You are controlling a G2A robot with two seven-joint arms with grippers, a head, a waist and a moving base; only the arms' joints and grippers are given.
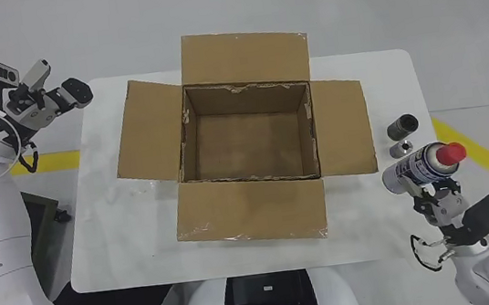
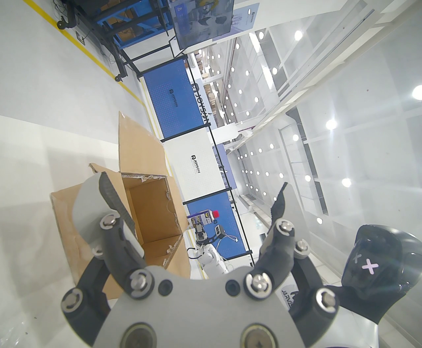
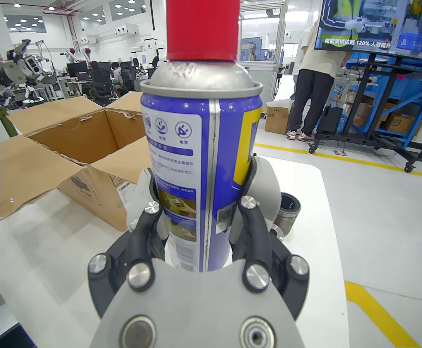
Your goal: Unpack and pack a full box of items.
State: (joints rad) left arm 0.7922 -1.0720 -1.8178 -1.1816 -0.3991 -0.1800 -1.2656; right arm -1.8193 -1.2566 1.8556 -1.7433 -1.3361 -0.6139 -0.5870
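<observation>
An open cardboard box (image 1: pixel 248 143) with its flaps spread sits mid-table; its inside looks bare in the top view. My right gripper (image 3: pixel 201 184) is shut on a blue spray can (image 3: pixel 201 138) with a red cap, held over the table's right edge, right of the box (image 3: pixel 82 138). The top view shows the spray can (image 1: pixel 423 165) held about upright in the right gripper (image 1: pixel 438 191). My left gripper (image 2: pixel 194 194) is open and empty, raised off the table's far left corner, with the box (image 2: pixel 145 204) beyond it. The left gripper (image 1: pixel 68 96) is in the top view too.
A small metal cylinder (image 1: pixel 401 125) and a smaller metal part (image 1: pixel 399 147) lie on the white table (image 1: pixel 127 240) right of the box; the cylinder (image 3: pixel 288 211) sits just behind the can. Yellow floor tape runs on both sides of the table.
</observation>
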